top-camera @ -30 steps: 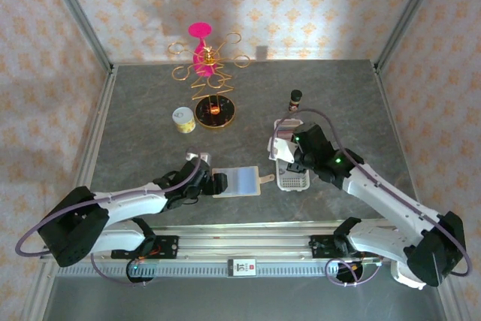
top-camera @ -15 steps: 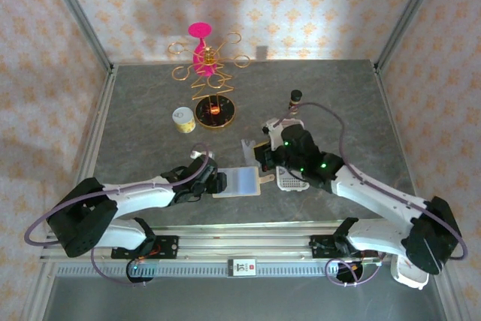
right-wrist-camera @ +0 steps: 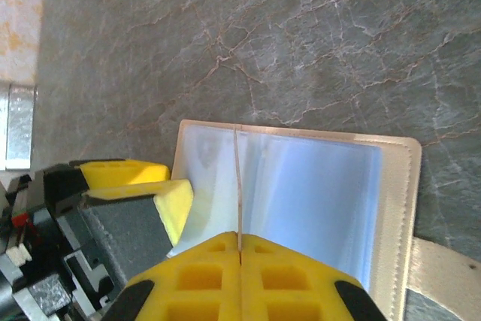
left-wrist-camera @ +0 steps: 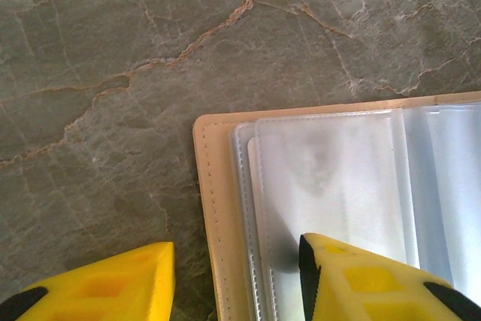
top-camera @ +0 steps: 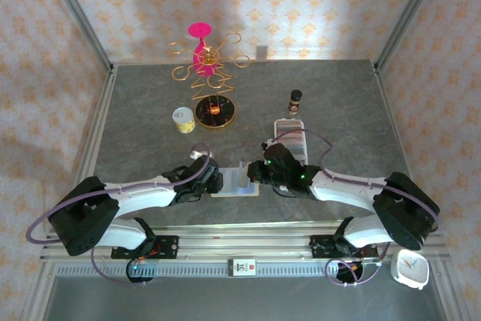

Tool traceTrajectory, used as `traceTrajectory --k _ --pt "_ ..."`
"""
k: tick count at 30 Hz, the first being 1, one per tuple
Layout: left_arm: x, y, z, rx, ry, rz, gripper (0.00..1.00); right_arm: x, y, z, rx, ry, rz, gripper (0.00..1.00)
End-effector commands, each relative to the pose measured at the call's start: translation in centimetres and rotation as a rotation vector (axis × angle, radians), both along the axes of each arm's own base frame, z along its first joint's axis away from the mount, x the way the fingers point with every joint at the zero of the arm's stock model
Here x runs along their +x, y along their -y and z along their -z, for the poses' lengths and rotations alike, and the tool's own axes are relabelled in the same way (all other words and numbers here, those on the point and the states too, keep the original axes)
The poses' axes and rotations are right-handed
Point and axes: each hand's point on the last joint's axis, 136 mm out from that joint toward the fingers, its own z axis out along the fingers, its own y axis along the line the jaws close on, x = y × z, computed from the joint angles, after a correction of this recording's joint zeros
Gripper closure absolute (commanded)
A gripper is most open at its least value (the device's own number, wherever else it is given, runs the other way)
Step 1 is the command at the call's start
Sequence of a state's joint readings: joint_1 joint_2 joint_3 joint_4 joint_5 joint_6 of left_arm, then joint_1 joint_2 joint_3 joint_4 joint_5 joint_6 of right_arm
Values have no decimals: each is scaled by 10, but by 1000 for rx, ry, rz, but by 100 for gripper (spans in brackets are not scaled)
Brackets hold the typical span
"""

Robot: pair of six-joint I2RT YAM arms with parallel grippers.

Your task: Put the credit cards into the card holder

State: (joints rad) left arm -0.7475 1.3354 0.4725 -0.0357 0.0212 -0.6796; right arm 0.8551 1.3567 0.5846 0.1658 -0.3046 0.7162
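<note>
Credit card (right-wrist-camera: 238, 178) apparently in tight right claw (right-wrist-camera: 240, 242); left claw (left-wrist-camera: 234, 261) parted at card holder (left-wrist-camera: 331, 171)

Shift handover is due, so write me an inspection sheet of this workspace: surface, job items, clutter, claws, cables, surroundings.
Surface: grey marbled table, no spills seen.
Job's things: card holder lies open, clear sleeves up; credit cards stand in a row in the white tray.
Clutter: gold wire stand, yellowish tin and small bottle at the far side.
Grippers: left claw open, straddling the holder's edge; right claw shut on the held card, edge-on above the sleeves.
Cables: purple cable loops beside the left arm, off the holder.
Surroundings: patterned walls; white clock at the near right corner.
</note>
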Motion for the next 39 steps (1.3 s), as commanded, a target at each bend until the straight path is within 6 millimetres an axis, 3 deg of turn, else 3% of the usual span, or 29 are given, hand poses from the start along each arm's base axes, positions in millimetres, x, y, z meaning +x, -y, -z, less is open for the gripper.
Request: traceTrajectory --k 1,19,39 --pt "-9 -1 13 17 -34 22 58 11 -11 -8 92 0 64 100" --pt "-13 -3 15 8 -38 19 70 11 -6 32 18 -69 101 100" --pt "-14 -5 17 8 -40 9 75 11 9 37 -42 -61 143 100"
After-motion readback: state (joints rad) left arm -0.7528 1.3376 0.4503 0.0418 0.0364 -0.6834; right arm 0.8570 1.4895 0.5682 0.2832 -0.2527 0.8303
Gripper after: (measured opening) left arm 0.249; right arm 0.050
